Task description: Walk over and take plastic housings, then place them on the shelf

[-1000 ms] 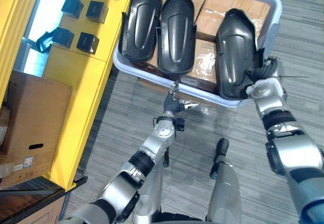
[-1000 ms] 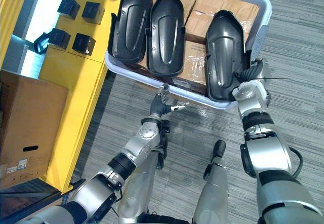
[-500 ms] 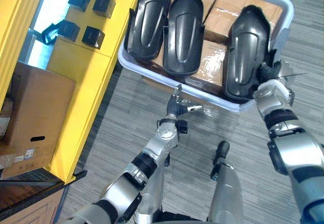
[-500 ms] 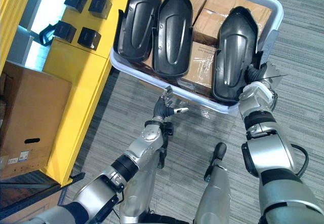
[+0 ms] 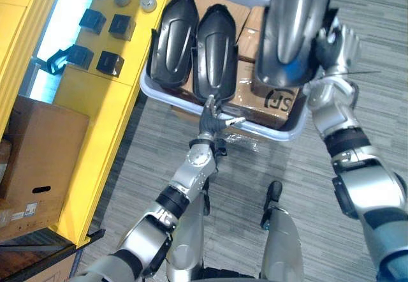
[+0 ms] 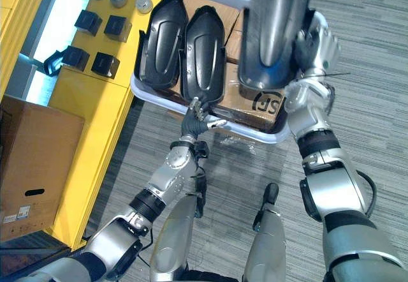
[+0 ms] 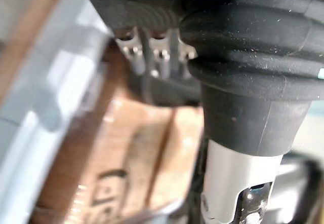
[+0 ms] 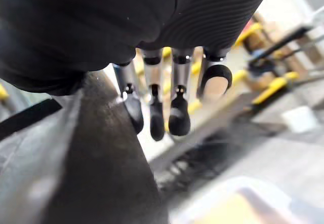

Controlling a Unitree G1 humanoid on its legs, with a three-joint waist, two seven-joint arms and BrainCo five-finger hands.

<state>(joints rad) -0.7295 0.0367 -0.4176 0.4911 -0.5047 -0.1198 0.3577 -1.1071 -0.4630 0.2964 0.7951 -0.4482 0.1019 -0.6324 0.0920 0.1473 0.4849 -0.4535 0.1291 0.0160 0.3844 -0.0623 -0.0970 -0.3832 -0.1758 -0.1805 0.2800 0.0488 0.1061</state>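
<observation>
R hand (image 5: 333, 44) curled tight on one housing (image 5: 290, 27), held above bin (image 5: 268, 132) at 1 o'clock. Two housings (image 5: 213, 52) in bin, 12. L hand (image 5: 212, 121) open at near rim. Shelf (image 5: 95, 116), 9 o'clock: none placed yet.

Upper centre, a tray (image 5: 280, 134) holds cartons (image 5: 275, 96) — a housing (image 5: 173, 30) and a second housing (image 5: 215, 39) lie side by side on them, leftward. A third housing (image 5: 290, 20) overlaps its right half. A shelf (image 5: 108, 100) stands at left — cardboard box (image 5: 35, 161) lower left.

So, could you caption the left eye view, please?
Right hand holds a black housing above the bin; left hand by its rim.
</observation>
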